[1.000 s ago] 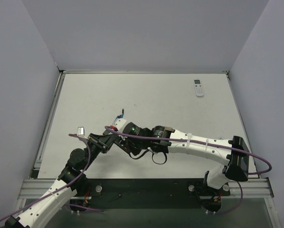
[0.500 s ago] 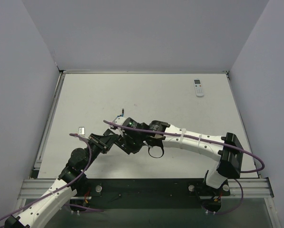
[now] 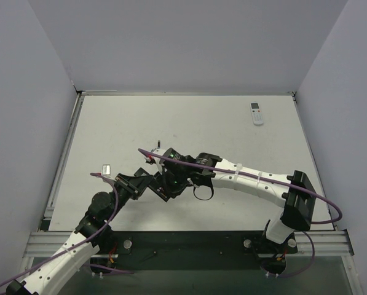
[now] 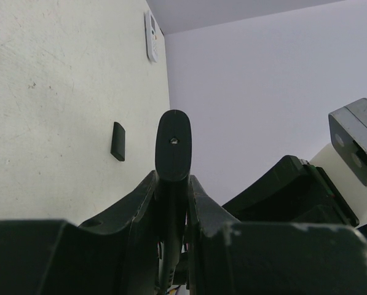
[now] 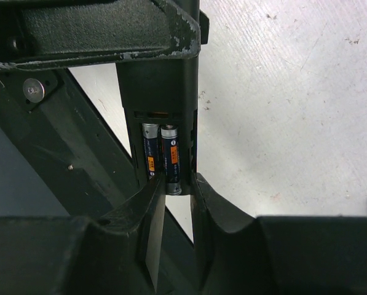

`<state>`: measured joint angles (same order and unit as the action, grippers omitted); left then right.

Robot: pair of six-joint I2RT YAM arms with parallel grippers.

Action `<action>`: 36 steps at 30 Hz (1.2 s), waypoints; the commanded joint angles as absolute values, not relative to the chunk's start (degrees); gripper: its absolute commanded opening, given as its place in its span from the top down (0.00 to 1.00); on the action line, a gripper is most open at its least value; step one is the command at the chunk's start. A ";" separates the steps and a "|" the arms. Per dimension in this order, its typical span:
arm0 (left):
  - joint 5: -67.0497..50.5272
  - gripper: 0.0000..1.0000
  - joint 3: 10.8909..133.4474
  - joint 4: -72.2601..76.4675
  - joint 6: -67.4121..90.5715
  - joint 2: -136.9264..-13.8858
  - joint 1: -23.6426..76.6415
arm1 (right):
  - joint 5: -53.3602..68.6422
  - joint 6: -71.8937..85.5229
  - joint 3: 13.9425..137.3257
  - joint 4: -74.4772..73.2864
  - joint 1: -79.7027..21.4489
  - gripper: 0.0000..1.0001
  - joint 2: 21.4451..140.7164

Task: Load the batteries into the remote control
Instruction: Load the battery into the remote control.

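Dark battery (image 5: 173, 161) btwn R fingers (image 5: 151, 215), in remote (image 5: 155, 86)

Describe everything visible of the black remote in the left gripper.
The remote control is a slim, matte black plastic bar, clamped by the left gripper above the table. Its rounded end, with a small hole, pokes past the fingertips. The back cover is off, and the open bay holds two dark batteries with orange labels, side by side. The right gripper has its fingertips either side of one battery's end, which looks not fully seated.
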<state>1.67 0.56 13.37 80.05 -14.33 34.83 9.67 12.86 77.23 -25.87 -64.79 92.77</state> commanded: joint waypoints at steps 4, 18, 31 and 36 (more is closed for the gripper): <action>-3.25 1.00 3.51 17.68 81.39 -11.43 36.12 | 8.70 13.97 76.29 -24.52 -63.81 0.73 90.09; -2.28 1.00 2.11 15.29 79.72 -11.16 36.04 | 13.88 16.52 79.54 -27.42 -62.58 0.57 85.96; -2.72 1.00 1.58 19.59 82.00 -11.86 36.04 | 31.62 21.00 69.97 -16.98 -56.18 0.40 79.98; -3.43 1.00 1.41 24.68 83.84 -13.27 36.04 | 40.95 23.64 64.08 -7.92 -53.09 0.39 78.57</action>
<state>-2.24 0.58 16.12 81.78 -12.32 35.90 30.81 20.69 67.44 -16.75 -55.31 80.01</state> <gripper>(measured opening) 0.282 0.603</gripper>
